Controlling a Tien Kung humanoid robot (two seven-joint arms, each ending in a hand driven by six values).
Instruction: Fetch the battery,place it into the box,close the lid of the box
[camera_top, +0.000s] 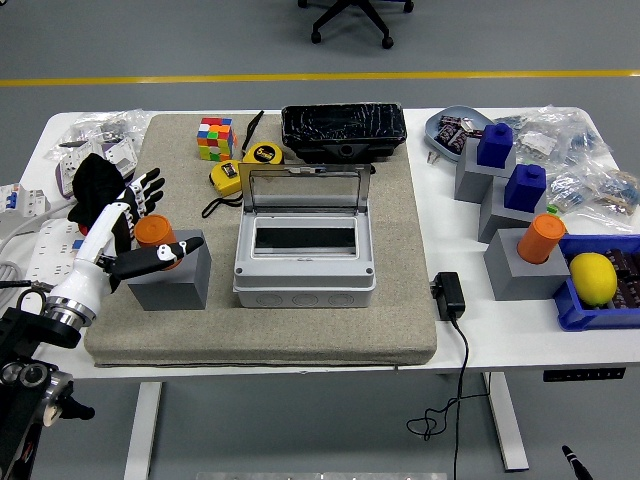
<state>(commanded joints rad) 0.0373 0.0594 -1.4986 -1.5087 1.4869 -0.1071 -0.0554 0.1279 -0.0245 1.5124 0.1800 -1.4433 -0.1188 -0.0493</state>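
The battery (154, 231) is an orange cylinder standing upright on a small grey block (172, 276) at the left of the grey mat. My left hand (140, 225), white with black fingers, reaches in from the lower left. Its fingers are spread around the battery, some behind it and one (150, 260) lying along its front base, not closed on it. The grey box (305, 272) sits mid-mat with its clear lid (303, 190) standing open. Only a dark tip (570, 460) shows at the bottom right edge, perhaps my right hand.
A Rubik's cube (214, 138), two yellow tape measures (262, 155) and a black case (343, 130) lie behind the box. A power adapter (449, 295) lies right of the mat. Grey blocks carrying blue pieces (526, 187) and another orange cylinder (541, 238), and a lemon (592, 277) in a blue bin, stand right.
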